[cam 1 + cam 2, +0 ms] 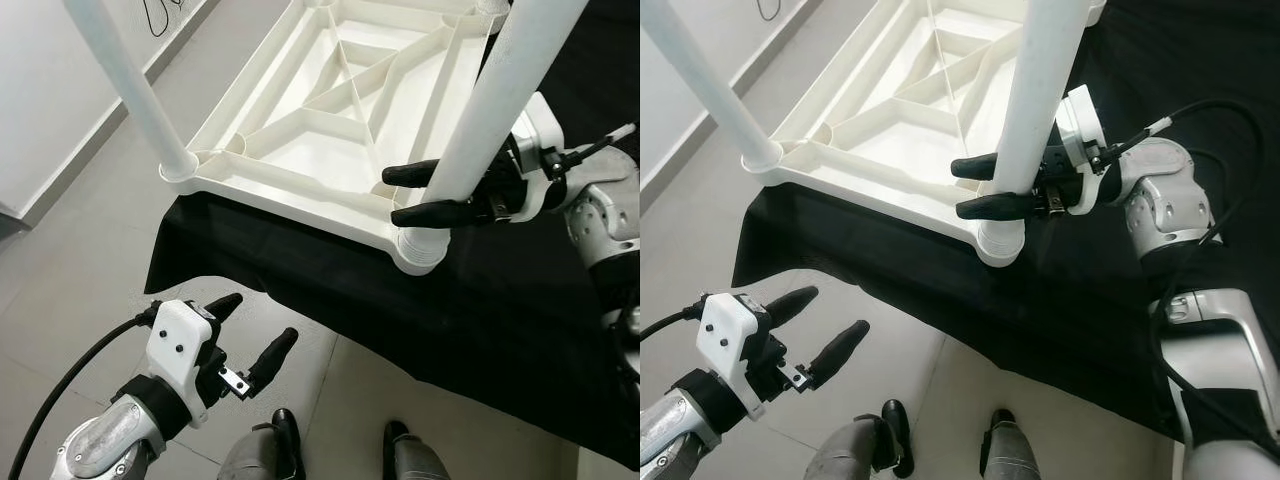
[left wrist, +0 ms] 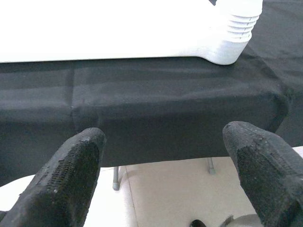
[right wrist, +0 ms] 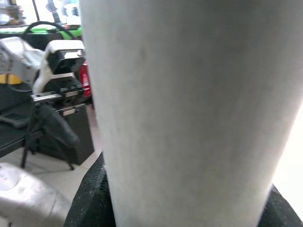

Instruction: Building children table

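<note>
A white plastic table top [image 1: 290, 198] lies upside down on a black-draped surface [image 1: 500, 320], ribs facing up. Two white legs stand in its near corners: one on the left [image 1: 135, 85] and one on the right [image 1: 500, 100], seated in a ribbed socket [image 1: 422, 250]. My right gripper [image 1: 392, 195] reaches in from the right and is shut on the right leg just above the socket; its pads [image 3: 90, 198] press the leg [image 3: 189, 109]. My left gripper [image 1: 262, 318] hangs open below the near edge of the cloth, over the floor, holding nothing.
The black cloth [image 2: 165, 113] drapes over the near edge, with thin metal legs [image 2: 115, 178] beneath. Pale floor tiles [image 1: 90, 290] spread to the left up to a white wall. My feet [image 1: 288, 440] stand close to the edge. Dark equipment [image 3: 57, 61] stands behind.
</note>
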Motion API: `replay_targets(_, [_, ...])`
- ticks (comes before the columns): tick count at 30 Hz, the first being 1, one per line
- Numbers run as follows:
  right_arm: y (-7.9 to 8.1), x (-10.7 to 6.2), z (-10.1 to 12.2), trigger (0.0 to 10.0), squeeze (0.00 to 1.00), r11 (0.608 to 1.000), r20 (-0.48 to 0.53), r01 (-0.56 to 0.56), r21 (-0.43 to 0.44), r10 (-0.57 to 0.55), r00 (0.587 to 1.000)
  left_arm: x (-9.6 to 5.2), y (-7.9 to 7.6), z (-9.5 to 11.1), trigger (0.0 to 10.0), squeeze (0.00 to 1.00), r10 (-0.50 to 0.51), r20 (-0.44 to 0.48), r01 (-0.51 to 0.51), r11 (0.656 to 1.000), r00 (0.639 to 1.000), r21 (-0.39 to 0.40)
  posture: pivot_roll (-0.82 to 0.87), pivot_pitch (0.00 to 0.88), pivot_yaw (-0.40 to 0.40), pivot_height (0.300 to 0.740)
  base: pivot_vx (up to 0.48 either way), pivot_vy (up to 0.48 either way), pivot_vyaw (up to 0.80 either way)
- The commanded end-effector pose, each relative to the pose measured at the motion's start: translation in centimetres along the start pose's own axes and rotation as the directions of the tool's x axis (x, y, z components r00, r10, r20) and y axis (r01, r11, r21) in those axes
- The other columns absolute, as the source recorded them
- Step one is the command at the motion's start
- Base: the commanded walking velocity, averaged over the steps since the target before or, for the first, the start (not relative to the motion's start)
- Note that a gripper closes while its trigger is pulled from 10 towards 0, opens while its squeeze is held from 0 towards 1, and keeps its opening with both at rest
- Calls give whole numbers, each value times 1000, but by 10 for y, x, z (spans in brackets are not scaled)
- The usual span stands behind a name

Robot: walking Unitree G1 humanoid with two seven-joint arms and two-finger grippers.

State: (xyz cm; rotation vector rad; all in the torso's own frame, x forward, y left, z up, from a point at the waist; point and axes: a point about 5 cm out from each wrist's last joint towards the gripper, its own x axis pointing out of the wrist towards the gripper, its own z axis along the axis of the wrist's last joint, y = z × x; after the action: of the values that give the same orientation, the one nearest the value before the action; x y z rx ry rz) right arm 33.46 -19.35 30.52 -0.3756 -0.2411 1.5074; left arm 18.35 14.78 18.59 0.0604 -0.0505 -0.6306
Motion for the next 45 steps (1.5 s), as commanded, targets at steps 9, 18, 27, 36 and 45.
replay_targets(9, [42, 11, -35, 10000, 0, 936, -164, 342, 83, -326, 931, 0, -2, -8, 10000, 0, 4, -21, -4, 1000, 1000, -19, 1, 344, 4, 740, 0, 0, 0])
replay_targets(18, [100, 49, -83, 10000, 0, 283, -468, 955, 88, -835, 290, 3, 3, -11, 10000, 0, 11, -20, -11, 1000, 1000, -12, -4, 326, 33, 740, 0, 0, 0])
replay_targets(27, [88, 69, -84, 10000, 0, 172, -441, 979, 112, -874, 204, 9, 9, -17, 10000, 0, 13, -23, -13, 1000, 1000, -5, -4, 292, 36, 740, 0, 0, 0])
replay_targets(36, [97, 61, -78, 10000, 0, 19, -494, 999, 45, -869, 39, 15, 15, -20, 10000, 0, 22, -16, -22, 1000, 1000, -3, -17, 274, 40, 740, 0, 0, 0])
replay_targets(45, [98, 61, -74, 10000, 0, 27, -439, 994, 107, -896, 71, 16, 17, -22, 10000, 0, 18, -14, -18, 1000, 1000, 2, -17, 268, 43, 740, 0, 0, 0])
